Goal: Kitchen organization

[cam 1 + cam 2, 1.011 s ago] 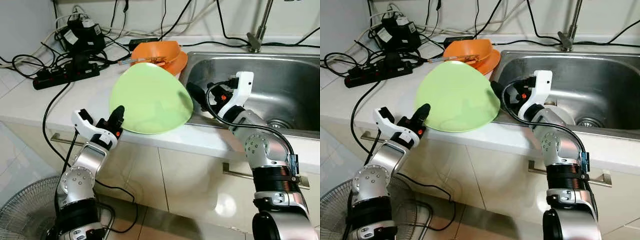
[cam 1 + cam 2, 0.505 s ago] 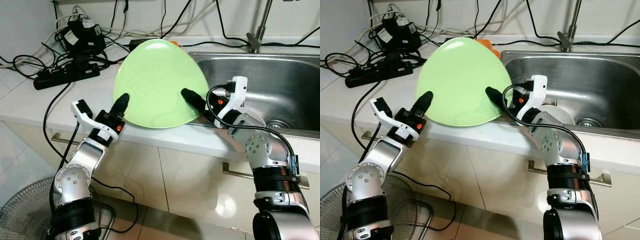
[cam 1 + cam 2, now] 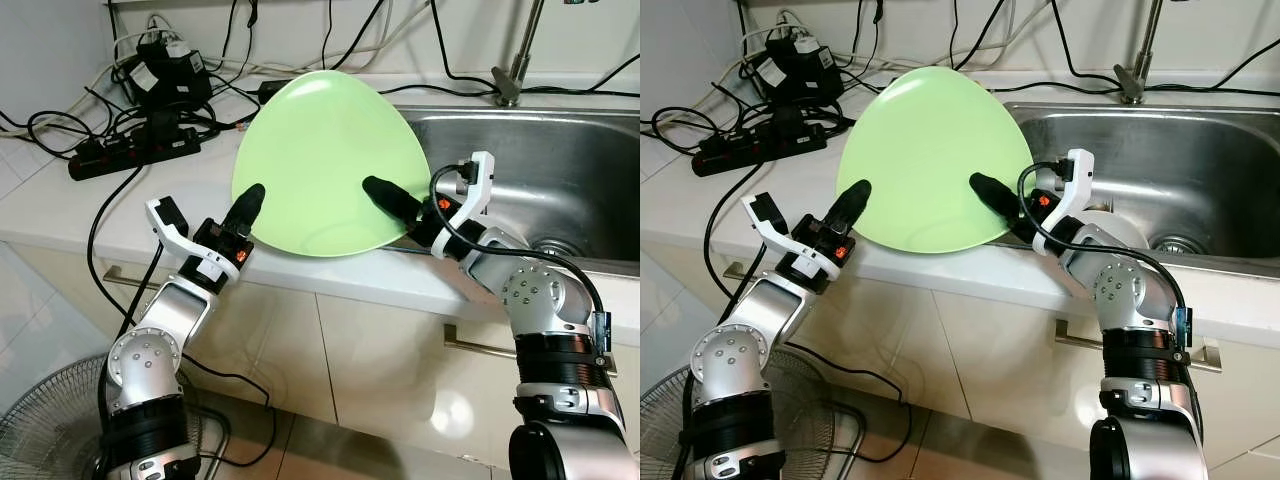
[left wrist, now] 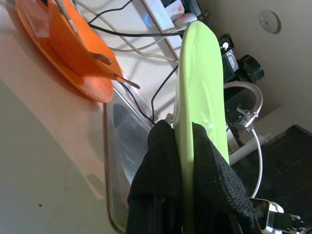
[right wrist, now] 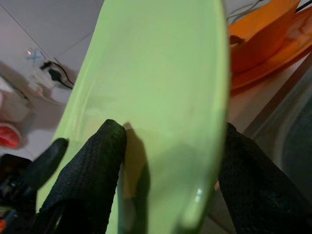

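A large pale green plate (image 3: 325, 150) is held slightly tilted over the white counter (image 3: 60, 205), just left of the sink. My left gripper (image 3: 248, 200) is shut on its lower left rim; in the left wrist view both fingers (image 4: 161, 161) pinch the plate (image 4: 197, 73). My right gripper (image 3: 375, 188) is open around the lower right rim, with one finger (image 5: 97, 161) across the plate's face (image 5: 156, 73) and the other behind it. Orange dishes (image 4: 58, 44) with a utensil lie on the counter behind the plate.
The steel sink (image 3: 560, 160) with its faucet (image 3: 515, 70) lies to the right. A black power strip (image 3: 130, 150), chargers and tangled cables crowd the counter's back left. A floor fan (image 3: 40, 420) stands below left, in front of the cabinet doors.
The plate has been lifted from a low tilt to a slightly steeper one and moved up and right, now covering the orange dishes. Both grippers rose with it; the right finger came onto its face.
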